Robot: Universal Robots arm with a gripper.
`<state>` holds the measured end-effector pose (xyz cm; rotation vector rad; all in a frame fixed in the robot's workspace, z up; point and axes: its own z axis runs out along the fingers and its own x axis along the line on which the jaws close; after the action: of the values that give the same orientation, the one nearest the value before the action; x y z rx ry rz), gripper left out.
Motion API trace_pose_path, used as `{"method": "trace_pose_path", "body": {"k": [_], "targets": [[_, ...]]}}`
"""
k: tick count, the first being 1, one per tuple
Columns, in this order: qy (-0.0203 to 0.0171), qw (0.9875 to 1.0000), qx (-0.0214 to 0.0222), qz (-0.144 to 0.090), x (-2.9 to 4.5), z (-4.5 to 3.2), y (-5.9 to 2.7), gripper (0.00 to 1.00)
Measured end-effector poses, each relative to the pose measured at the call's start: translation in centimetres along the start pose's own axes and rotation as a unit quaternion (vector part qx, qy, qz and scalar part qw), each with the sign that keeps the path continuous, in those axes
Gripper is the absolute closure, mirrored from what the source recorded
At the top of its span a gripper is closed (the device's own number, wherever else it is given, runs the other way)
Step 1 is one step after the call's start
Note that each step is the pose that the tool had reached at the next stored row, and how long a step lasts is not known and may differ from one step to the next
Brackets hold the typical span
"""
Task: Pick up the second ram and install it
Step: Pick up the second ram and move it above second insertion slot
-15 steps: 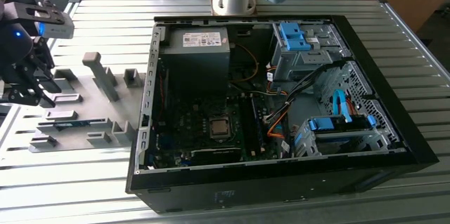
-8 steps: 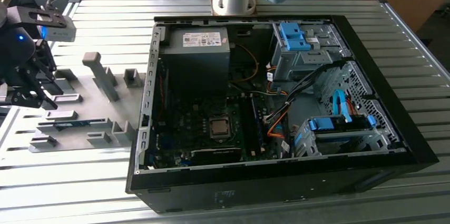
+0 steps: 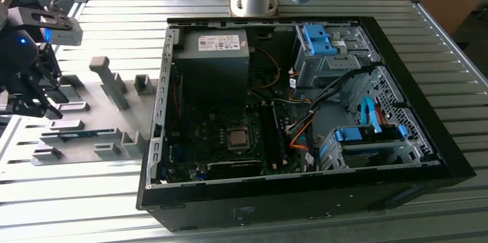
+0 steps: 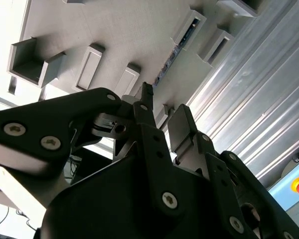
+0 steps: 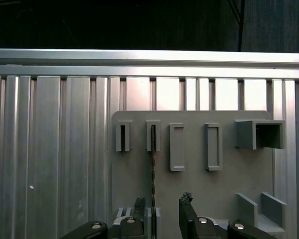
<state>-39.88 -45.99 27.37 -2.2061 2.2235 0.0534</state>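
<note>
Second ram (image 5: 152, 172), thin blue circuit-board stick, on edge w/ long axis running from grey slotted plastic block (image 5: 147, 137) to betw. black metal gripper's (image 5: 163, 203) partly open, empty fingers (image 5: 185, 205).

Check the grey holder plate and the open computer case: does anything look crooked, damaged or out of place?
Nothing stands out. The second ram stands straight on edge in its slots on the holder plate, and the open gripper hovers over it. The computer case lies open; no damage shows.
</note>
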Motion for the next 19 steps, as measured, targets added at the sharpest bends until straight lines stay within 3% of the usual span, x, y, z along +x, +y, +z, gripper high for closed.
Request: {"method": "trace_pose_path", "body": {"k": [14, 19], "targets": [[0.0000, 1.0000, 0.0002, 0.000, 0.21, 1.75, -0.01, 0.60], [0.0001, 1.0000, 0.0001, 0.000, 0.23, 2.01, -0.01, 0.60]]}}
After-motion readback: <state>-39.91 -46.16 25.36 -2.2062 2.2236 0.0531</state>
